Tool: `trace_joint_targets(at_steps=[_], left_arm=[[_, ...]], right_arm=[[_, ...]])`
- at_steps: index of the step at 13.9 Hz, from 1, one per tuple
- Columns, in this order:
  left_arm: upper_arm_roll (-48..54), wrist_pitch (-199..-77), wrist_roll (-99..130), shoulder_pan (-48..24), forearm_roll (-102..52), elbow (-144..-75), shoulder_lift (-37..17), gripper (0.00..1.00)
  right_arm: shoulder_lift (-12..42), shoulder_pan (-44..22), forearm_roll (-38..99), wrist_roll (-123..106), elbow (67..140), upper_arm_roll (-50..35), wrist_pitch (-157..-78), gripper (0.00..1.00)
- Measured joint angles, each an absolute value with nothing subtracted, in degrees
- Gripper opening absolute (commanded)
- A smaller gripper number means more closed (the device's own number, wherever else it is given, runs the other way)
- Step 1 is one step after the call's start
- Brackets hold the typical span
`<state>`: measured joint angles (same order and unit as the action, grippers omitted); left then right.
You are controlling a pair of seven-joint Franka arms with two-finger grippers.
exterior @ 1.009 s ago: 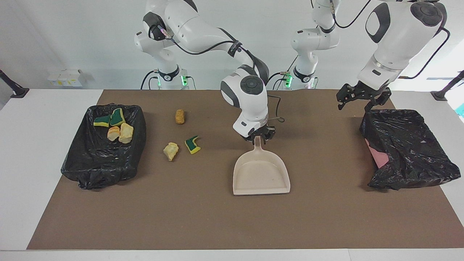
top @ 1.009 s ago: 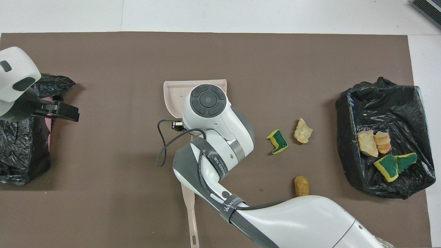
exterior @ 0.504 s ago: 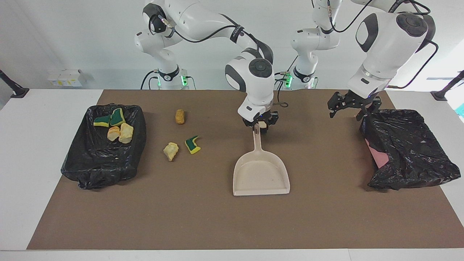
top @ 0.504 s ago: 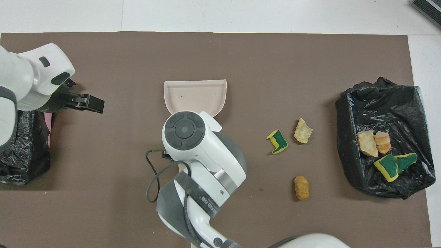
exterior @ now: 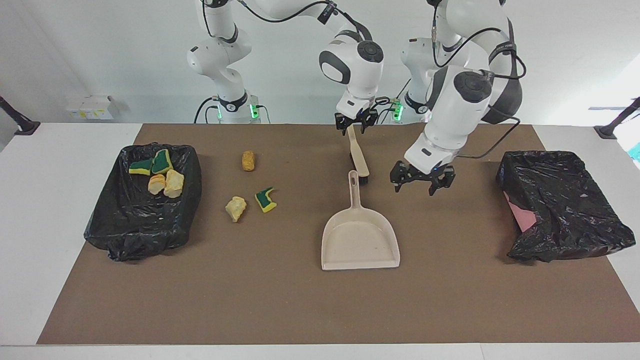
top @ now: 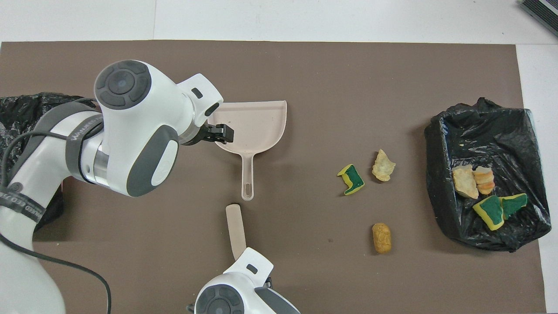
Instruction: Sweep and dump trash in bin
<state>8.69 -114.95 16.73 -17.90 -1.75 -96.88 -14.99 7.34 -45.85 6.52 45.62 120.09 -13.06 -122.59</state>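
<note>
The beige dustpan (exterior: 361,240) (top: 253,124) lies flat mid-mat, its handle pointing at the robots. A beige brush (exterior: 358,152) (top: 235,229) lies nearer the robots. My right gripper (exterior: 355,124) is over the brush's handle end, open, with a finger on each side. My left gripper (exterior: 422,186) (top: 220,133) hangs open and empty over the rim of the dustpan's pan. Three pieces of trash lie on the mat: an orange-brown scrap (exterior: 248,160) (top: 382,237), a cream scrap (exterior: 235,208) (top: 383,165) and a green-yellow scrap (exterior: 265,199) (top: 351,179).
A black-bagged bin (exterior: 142,227) (top: 479,117) at the right arm's end holds several scraps (exterior: 161,172) (top: 484,192). A second black-bagged bin (exterior: 565,200) (top: 26,100), with pink showing at its side, stands at the left arm's end.
My right gripper let go of the dustpan's handle and drew back to the brush's handle end. My left arm swung from the bin at its end to over the rim of the dustpan's pan. The dustpan stayed put.
</note>
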Motion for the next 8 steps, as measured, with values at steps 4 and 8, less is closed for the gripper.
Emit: trace_joint_targets(at_steps=[4,8], left_arm=[[8.71,-121.28,21.35,-21.63,-1.75,-101.66,-15.81,1.00],[8.73,-123.33,25.30,-24.53,-1.75,-104.68,-16.04,1.00]], right_arm=[[7.32,-46.37,6.58,45.62,121.77,-13.05,-123.49,0.50],[7.32,-46.42,7.95,45.62,121.77,-13.04,-123.66,0.22]])
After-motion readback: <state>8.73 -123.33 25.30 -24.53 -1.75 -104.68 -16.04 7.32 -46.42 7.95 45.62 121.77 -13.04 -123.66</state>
